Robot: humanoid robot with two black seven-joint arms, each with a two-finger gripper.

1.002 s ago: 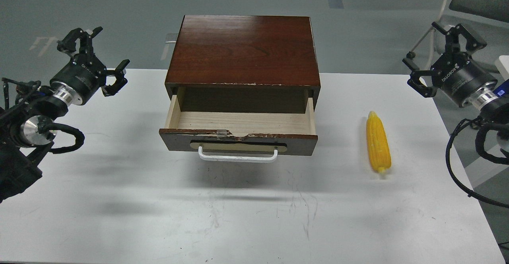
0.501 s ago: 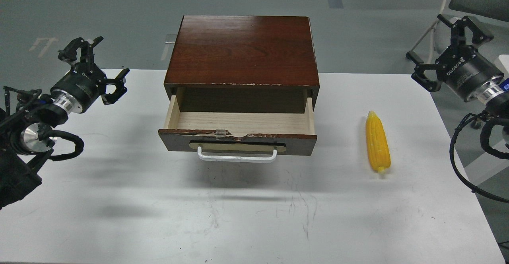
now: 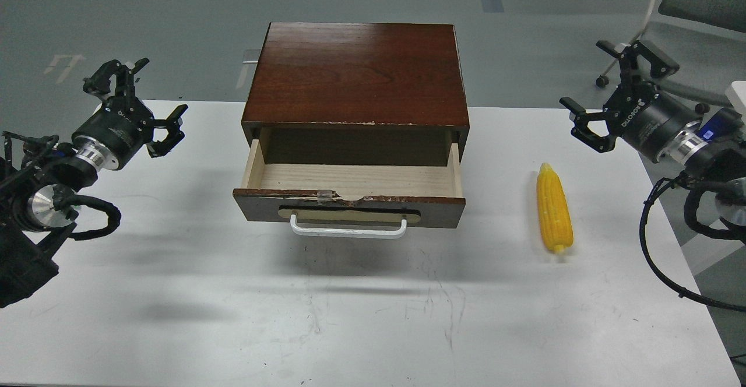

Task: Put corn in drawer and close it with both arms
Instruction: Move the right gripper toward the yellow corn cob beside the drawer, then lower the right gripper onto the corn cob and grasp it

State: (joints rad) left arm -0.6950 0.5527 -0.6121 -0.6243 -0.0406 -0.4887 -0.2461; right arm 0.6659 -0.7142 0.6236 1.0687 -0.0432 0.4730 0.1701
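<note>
The corn cob (image 3: 554, 209) lies untouched on the white table (image 3: 175, 317), below and just inward of the right gripper (image 3: 609, 98), whose fingers are spread wide and empty. The drawer (image 3: 349, 192) stands open farther inward. The left gripper (image 3: 145, 98) hovers wide open beside the cabinet (image 3: 355, 72). The likely next move is lowering onto the cob; bare tabletop surrounds it.

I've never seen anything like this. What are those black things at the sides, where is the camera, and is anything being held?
The camera sits in the robot's head, looking down at a white table. The black things are its two arms. Each ends in a two-finger claw: the left gripper and the right gripper. Both are open and hold nothing. In the middle stands a brown wooden cabinet with its drawer pulled out and nothing visible in it. To its right a yellow corn cob lies on the table, untouched.
</note>
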